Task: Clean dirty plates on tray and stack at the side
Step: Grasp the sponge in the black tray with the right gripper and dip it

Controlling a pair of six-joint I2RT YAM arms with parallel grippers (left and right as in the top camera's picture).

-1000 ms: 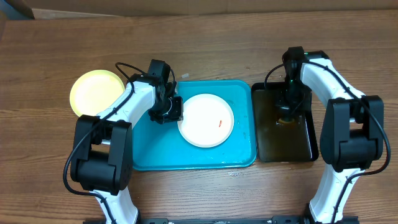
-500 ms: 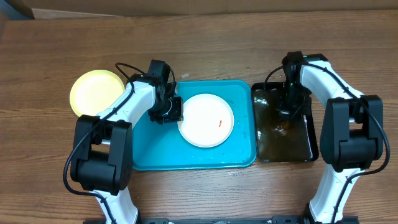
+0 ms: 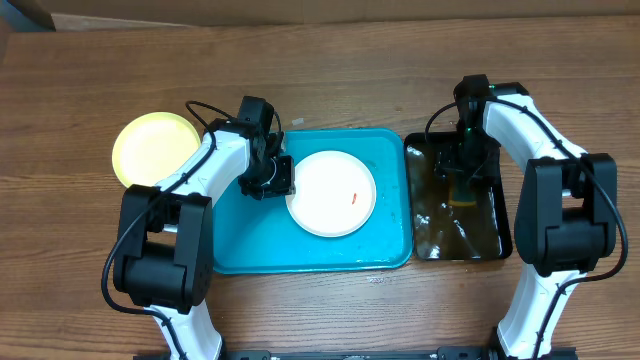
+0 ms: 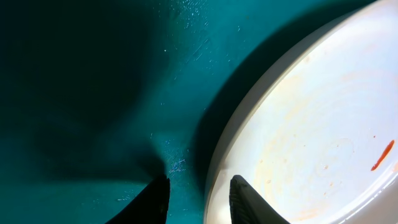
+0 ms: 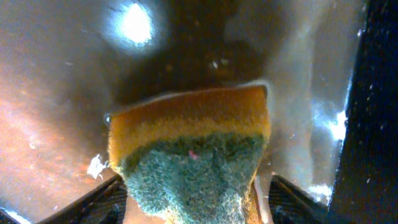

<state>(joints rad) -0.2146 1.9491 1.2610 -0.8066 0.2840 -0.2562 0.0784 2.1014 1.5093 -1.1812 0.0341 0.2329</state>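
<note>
Now, likely sponge-wetting — right claw [image 5: 196, 186] open around the sponge [image 5: 193, 143] in the black tray [image 3: 490, 240]. Left claw [image 4: 199, 196], parted, straddles the rim of the white plate [image 3: 331, 193]; next probably: grasp sponge, scrub the smear [image 3: 354, 197].

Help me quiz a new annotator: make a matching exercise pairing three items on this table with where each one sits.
Things:
1. round white plate with an orange-red smear
2. round yellow plate
3. yellow-and-green sponge

Places:
A. in the wet black rectangular tray
B. on the wooden table, left of both trays
C. in the turquoise rectangular plastic tray

Pairs: 1-C, 2-B, 3-A.
</note>
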